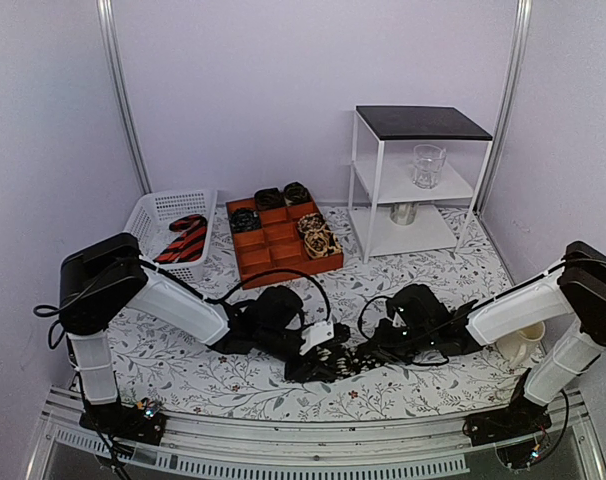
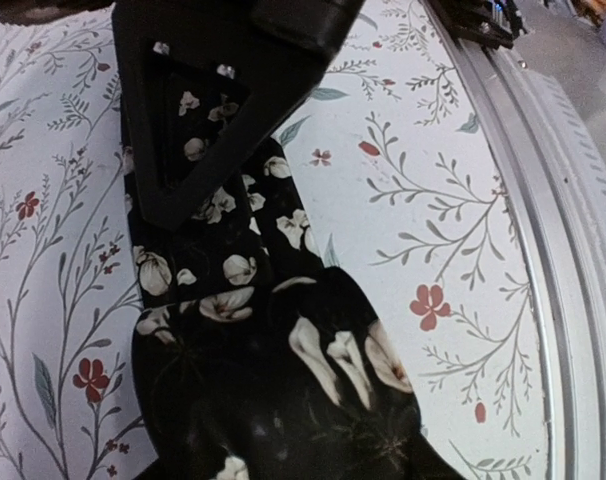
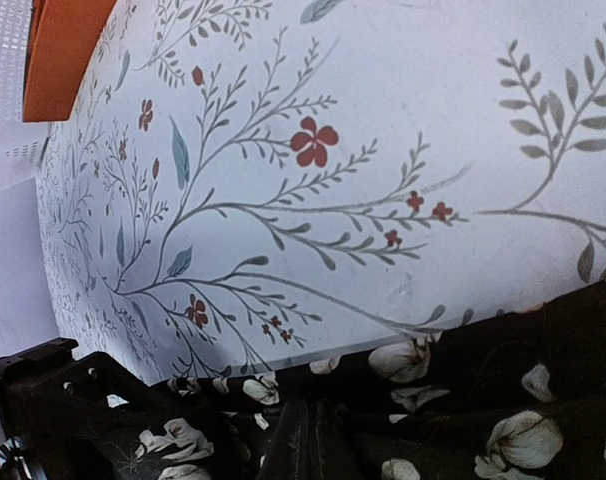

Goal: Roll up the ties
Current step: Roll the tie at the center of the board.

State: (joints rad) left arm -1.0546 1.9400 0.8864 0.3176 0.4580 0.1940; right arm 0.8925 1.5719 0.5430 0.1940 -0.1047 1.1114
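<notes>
A black tie with white flowers (image 1: 333,362) lies on the flowered tablecloth near the front edge, between both arms. My left gripper (image 1: 308,350) meets it from the left. In the left wrist view the tie (image 2: 283,370) bunches thickly over my left gripper (image 2: 283,425) and hides its fingers, and the strip runs on under the other arm's black finger (image 2: 198,120). My right gripper (image 1: 378,352) comes in from the right. In the right wrist view its dark fingertips (image 3: 318,445) are pressed together, with the tie's (image 3: 503,410) folds gathered at them.
At the back stands an orange tray (image 1: 283,262) with rolled ties (image 1: 318,235) in some compartments. A white basket (image 1: 153,215) to its left holds a red-and-black striped tie (image 1: 183,242). A white shelf (image 1: 368,185) carries a glass (image 1: 427,165). A cup (image 1: 528,345) sits at the right.
</notes>
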